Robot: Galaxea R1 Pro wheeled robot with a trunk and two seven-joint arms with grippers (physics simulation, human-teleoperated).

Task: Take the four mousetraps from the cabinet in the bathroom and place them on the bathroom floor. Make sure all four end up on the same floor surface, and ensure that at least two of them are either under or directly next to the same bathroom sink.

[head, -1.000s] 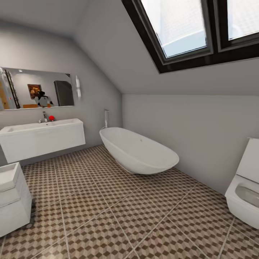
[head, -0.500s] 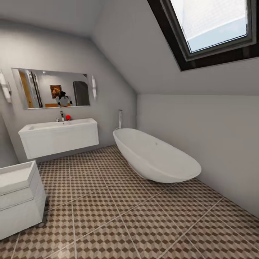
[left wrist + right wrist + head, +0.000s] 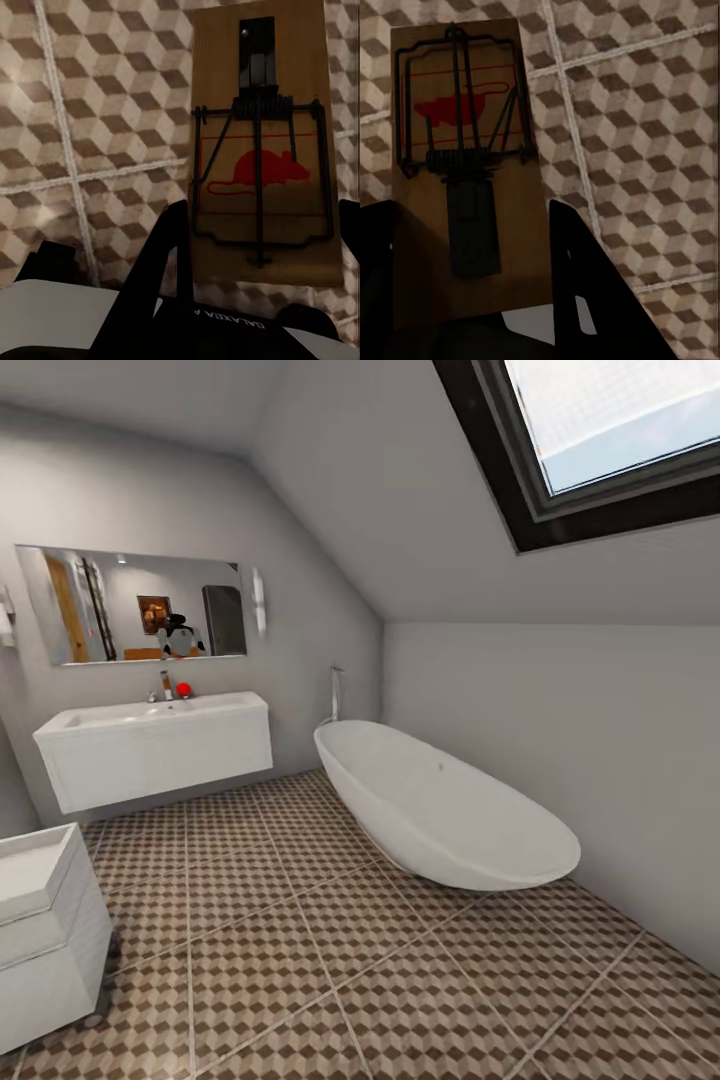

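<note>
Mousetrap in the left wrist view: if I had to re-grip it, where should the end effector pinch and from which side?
Probably as now: the left end effector pinches the mousetrap across its two long wooden edges, coming in from the short end nearest the wrist. The board is flat and narrow; the spring, wire bar and red mouse print fill its face, so keep the fingers off that face.

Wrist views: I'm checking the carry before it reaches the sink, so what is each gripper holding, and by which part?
Each holds a mousetrap by the board's long side edges: the left gripper near the bow end, the right gripper near the dark plate end.
</note>
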